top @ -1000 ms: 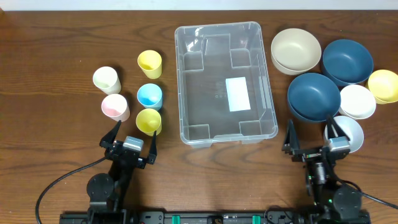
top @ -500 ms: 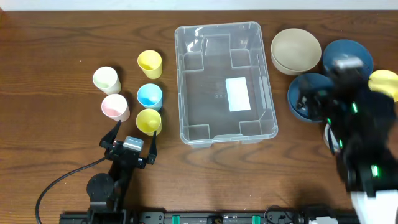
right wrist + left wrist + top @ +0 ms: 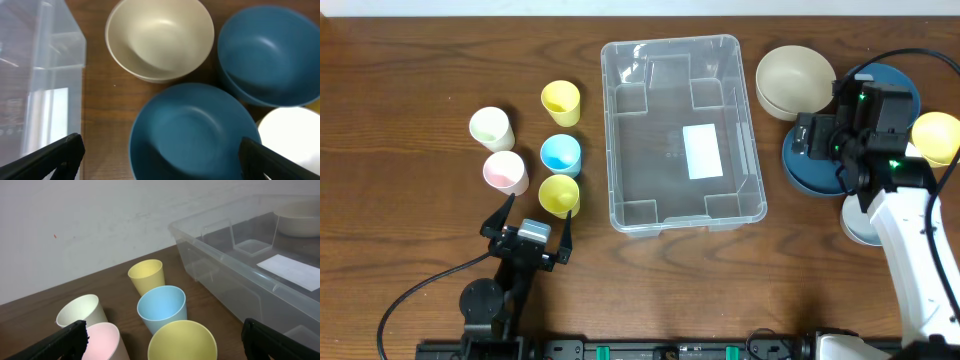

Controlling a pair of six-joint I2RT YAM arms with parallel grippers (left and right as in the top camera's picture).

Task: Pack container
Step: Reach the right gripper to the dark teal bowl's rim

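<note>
The clear plastic container (image 3: 660, 150) stands empty in the middle of the table, a white label on its base. Its near wall (image 3: 235, 280) shows in the left wrist view and one corner (image 3: 40, 65) in the right wrist view. My left gripper (image 3: 537, 208) rests open near the front edge, just short of a yellow cup (image 3: 182, 340), with nothing between its fingers. To the container's right, my right gripper (image 3: 825, 140) hangs open above a dark blue bowl (image 3: 192, 130), holding nothing.
Left of the container stand cups: yellow (image 3: 560, 102), blue (image 3: 560, 153), yellow (image 3: 559, 194), cream (image 3: 491, 128), pink (image 3: 505, 172). On the right lie a beige bowl (image 3: 795, 80), a second blue bowl (image 3: 270, 55), a yellow bowl (image 3: 937, 137) and white bowls (image 3: 855, 220).
The right arm has moved from the front edge and swung back over the bowls, now above the nearer blue bowl. The left arm has not moved.
</note>
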